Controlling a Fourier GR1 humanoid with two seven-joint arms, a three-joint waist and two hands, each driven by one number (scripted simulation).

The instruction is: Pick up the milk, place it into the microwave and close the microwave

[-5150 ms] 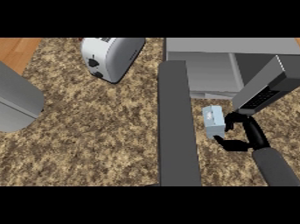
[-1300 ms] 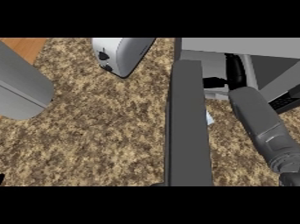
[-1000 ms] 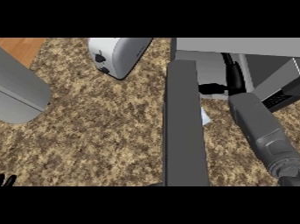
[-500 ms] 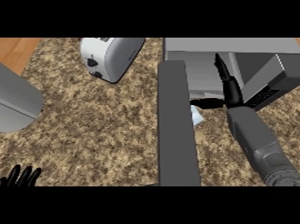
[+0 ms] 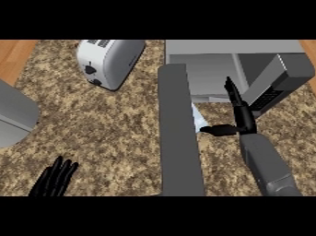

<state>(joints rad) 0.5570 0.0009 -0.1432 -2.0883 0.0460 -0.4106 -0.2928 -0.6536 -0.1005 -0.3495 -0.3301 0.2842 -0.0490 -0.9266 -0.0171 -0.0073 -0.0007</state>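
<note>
The right hand [image 5: 238, 113] reaches toward the open microwave [image 5: 214, 73], fingers straight, thumb out sideways. The milk [image 5: 200, 120] shows just beside the microwave door [image 5: 179, 138]. The left hand [image 5: 53, 179] rests spread at the lower edge.

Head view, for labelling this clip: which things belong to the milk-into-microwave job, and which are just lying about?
Job:
microwave
microwave door
right robot hand, fingers straight, reaching to the microwave

Lying about:
toaster
grey object at left edge
left robot hand, resting low left

Milk: not clearly visible.
</note>
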